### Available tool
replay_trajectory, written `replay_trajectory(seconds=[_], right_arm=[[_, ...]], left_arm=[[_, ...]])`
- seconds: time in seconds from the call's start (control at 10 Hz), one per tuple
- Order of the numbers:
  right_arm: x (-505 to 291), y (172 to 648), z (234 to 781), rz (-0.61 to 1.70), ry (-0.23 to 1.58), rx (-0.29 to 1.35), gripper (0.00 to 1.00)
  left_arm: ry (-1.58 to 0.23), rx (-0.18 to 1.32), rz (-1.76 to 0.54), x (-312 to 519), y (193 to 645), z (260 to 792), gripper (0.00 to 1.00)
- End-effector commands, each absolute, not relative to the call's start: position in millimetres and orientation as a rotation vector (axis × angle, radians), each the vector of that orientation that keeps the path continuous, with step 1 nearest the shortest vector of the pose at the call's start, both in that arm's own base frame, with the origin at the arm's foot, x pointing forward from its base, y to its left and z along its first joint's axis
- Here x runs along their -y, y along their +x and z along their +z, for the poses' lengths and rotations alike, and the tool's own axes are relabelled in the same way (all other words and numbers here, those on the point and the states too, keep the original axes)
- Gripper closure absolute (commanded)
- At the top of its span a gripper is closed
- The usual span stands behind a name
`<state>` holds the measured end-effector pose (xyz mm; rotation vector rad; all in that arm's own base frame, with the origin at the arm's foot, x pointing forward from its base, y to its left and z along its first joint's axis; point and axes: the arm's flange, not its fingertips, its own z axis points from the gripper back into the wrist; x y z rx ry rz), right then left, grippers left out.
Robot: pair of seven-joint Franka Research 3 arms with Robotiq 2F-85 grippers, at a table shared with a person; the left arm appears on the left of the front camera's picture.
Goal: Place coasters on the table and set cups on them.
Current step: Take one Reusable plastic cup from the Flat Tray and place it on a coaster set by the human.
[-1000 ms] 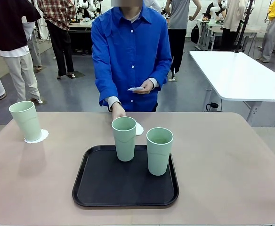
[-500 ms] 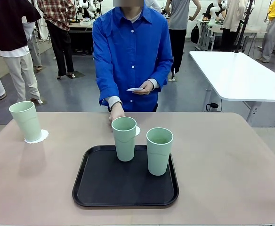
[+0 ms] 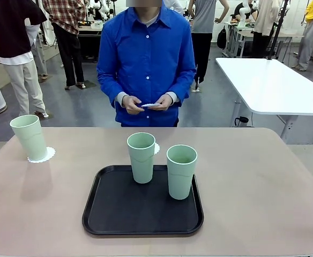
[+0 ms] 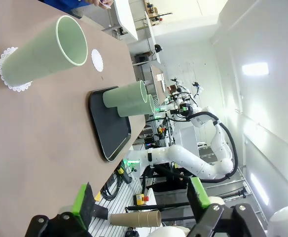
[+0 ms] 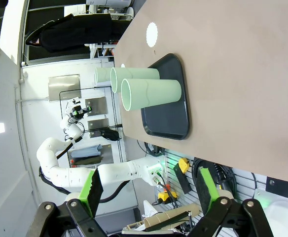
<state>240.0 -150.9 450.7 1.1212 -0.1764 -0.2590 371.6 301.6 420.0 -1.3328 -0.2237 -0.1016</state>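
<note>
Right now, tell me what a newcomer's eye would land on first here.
Two tall pale mint-green plastic tumblers stand on the black rounded-rectangle tray at the beige table's middle. A third tumbler sits on a white lacy paper doily near the left edge. Across the table, a person in a blue shirt holds another doily.

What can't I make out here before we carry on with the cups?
Front view: the bare coaster is mostly hidden behind the middle cup.
Front view: the white piece in the person's hand is too small and partly covered; one coaster or several, unclear.
Right wrist view: the far cup is largely hidden behind the two tray cups.
</note>
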Motion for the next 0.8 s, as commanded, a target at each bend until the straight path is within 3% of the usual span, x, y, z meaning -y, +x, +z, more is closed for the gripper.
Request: replay_trajectory(seconds=[0.0,0.7], right_arm=[[151.2,240.4,450.3,-0.251,1.133,0.184,0.0],[151.2,240.4,450.3,-0.251,1.133,0.184,0.0]], left_arm=[[-1.334,0.22,-0.1,-302.5,369.9,421.3,0.0],[-1.334,0.22,-0.1,-302.5,369.9,421.3,0.0]])
